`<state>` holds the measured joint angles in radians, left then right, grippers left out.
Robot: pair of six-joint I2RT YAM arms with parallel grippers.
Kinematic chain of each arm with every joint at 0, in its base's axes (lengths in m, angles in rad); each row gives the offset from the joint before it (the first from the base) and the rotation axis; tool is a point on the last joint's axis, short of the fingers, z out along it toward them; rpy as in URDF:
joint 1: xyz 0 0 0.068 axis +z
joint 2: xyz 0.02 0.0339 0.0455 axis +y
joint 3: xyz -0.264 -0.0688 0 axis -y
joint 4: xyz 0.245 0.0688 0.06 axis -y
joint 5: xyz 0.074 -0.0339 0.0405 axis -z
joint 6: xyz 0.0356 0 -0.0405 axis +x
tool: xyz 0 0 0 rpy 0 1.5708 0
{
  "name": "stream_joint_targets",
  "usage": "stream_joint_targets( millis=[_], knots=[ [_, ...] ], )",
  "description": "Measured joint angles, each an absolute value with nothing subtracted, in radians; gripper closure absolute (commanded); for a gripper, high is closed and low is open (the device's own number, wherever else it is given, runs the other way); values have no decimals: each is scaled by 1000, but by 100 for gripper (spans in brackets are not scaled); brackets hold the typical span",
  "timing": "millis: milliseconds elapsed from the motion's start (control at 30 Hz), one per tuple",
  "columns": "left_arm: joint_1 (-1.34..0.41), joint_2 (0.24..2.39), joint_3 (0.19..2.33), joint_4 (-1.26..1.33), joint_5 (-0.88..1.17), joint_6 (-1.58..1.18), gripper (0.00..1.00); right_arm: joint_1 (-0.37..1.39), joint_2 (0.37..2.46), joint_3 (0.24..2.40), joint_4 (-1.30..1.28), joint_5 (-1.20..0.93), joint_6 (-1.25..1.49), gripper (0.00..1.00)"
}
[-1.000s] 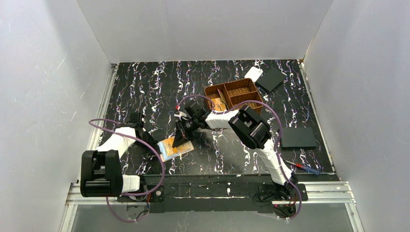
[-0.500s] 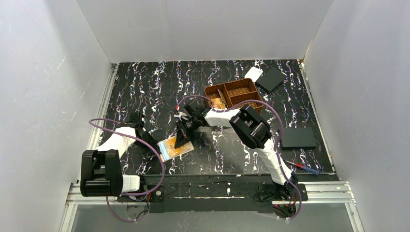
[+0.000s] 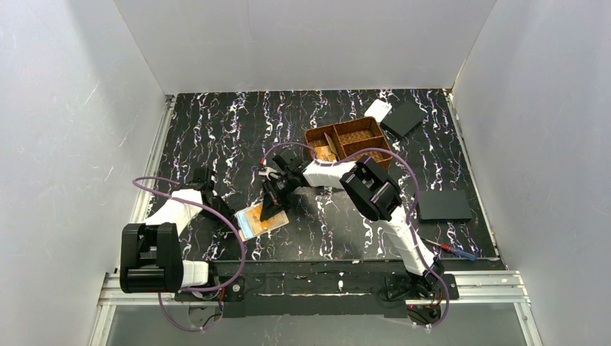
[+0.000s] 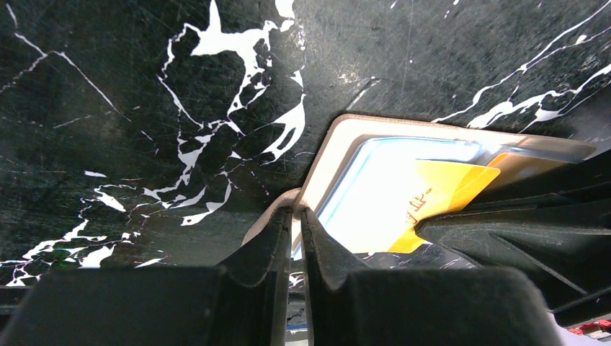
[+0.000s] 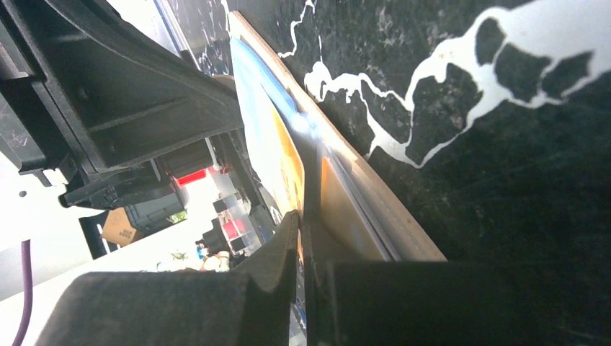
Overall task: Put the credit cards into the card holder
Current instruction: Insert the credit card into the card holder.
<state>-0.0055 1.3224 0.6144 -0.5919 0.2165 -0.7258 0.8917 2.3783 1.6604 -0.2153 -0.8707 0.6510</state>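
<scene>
My left gripper [image 4: 295,215] is closed on the tan rim of the open wallet [image 4: 360,194], which lies on the marbled table [image 3: 216,130] towards its front left, while my right gripper [image 5: 301,220] pinches a yellow card [image 4: 443,191] at the wallet's blue inner face.

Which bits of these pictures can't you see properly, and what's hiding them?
- Top view: the card holder slots are too small to count, and the right hand covers one end.
- Left wrist view: glare washes out the holder's inside, and the print on the yellow card is blurred.
- Right wrist view: the hand's own fingers hide how deep that card sits.
- Top view: the spare cards in the basket are too small to count.
</scene>
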Motion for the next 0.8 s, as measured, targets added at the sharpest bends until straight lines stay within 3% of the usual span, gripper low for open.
stream_joint_targets(
  millis=[400,533,800],
  knots=[
    [-4,1323,614,-592,218,-725,93,904,2410,1690,-184,-896,694,85],
    [-4,1323,614,-592,218,-725,93,905,2427,1729,-221,-900,683,73],
    [-4,1323,614,-592,218,-721,93,918,2422,1784,-319,-862,608,61]
  ],
)
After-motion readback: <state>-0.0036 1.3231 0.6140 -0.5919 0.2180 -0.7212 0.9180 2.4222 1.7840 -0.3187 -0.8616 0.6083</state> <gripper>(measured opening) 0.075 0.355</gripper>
